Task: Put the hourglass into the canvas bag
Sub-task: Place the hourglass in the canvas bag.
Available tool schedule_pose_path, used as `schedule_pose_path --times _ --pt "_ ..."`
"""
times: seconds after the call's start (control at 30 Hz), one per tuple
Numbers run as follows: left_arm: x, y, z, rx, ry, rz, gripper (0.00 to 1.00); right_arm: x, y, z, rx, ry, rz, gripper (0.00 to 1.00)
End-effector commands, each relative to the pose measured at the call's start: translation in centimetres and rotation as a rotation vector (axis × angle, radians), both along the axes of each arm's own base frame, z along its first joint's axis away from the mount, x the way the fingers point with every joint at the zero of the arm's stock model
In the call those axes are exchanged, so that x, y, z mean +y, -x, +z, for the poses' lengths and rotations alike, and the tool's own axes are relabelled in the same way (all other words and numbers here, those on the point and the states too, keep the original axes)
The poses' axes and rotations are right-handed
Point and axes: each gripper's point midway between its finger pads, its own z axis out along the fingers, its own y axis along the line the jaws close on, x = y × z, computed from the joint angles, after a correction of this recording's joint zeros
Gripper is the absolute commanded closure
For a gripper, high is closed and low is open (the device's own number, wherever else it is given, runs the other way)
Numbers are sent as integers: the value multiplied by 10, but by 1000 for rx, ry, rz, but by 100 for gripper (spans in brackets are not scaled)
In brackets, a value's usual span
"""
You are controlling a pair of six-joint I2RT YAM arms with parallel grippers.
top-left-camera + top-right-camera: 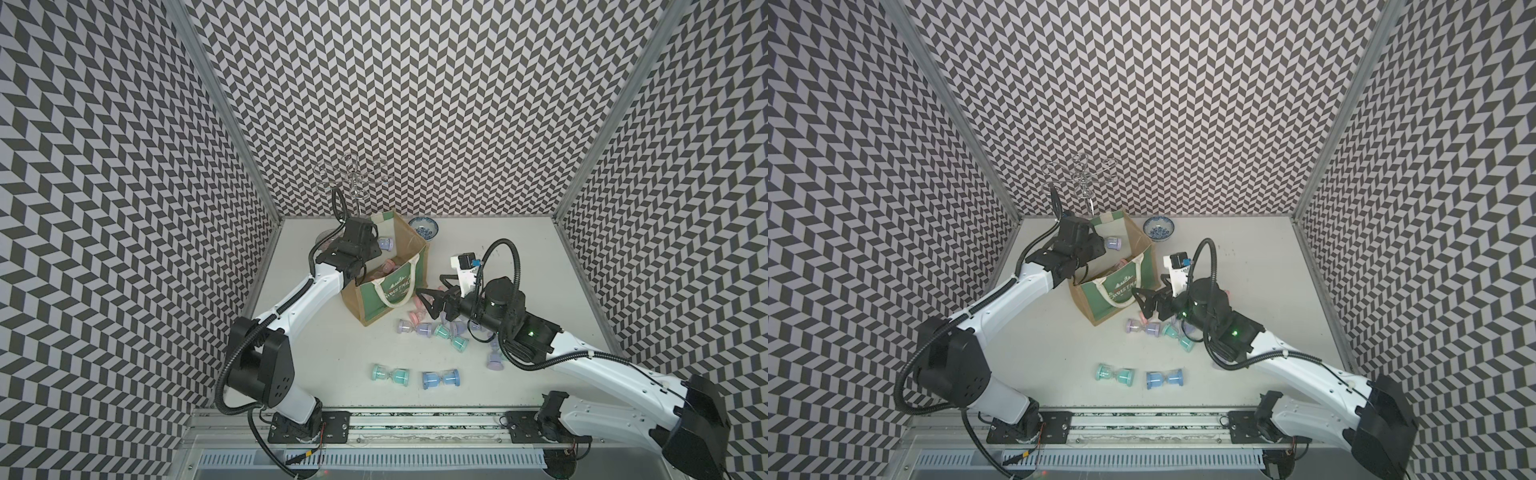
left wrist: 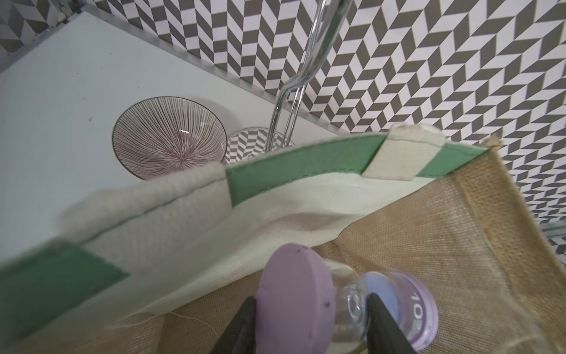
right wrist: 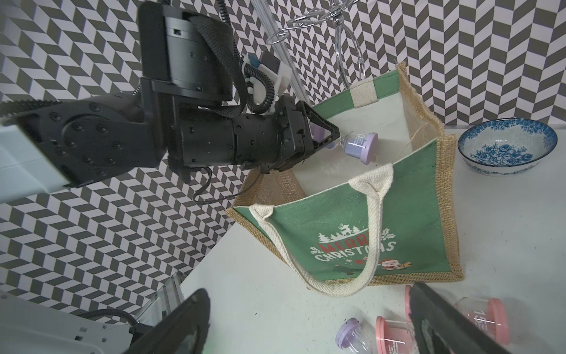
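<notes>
Hourglass (image 1: 384,243) sits roughly level over the mouth of the canvas bag (image 1: 388,291), left gripper (image 3: 332,136) clamped on one end, free cap pointing frame-right, short of the side wall. Right gripper (image 1: 429,284) spread wide, right of the bag.

Table layout: canvas bag (image 1: 370,305) centre, hourglasses in & around it.
Bagged hourglasses (image 1: 388,266) lie inside; left gripper (image 3: 335,137) has the held hourglass (image 3: 359,147) over the opening, nr the bag's rear side. Behind bag: wire stand (image 1: 353,176) at rear wall, rear-left bowl (image 2: 168,138), rear-right bowl (image 1: 424,228). Right gripper (image 1: 430,284) just right of bag, above hourglass cluster (image 1: 422,330); front-left hourglass (image 1: 390,374) & front-right hourglass (image 1: 440,379) side by side nr front edge.
</notes>
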Motion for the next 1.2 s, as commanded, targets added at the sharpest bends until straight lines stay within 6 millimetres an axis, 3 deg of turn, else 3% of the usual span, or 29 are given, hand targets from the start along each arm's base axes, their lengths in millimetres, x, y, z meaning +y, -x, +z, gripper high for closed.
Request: schedule_pose_path --times 0.0,0.3,0.63,1.0,1.17 --pt "-6 -23 24 -85 48 15 57 1 -5 2 9 -21 -2 1" --pt "-15 -45 -33 34 11 11 55 -2 -11 -14 57 -20 -5 1" --pt "-14 -44 -57 63 17 18 45 -6 -16 -24 83 -25 -18 1" --pt "-19 -44 -35 20 42 -7 31 -8 -17 -25 76 -13 -16 1" --pt "-23 -38 -5 -31 67 -34 29 -5 -11 -24 60 -2 23 1"
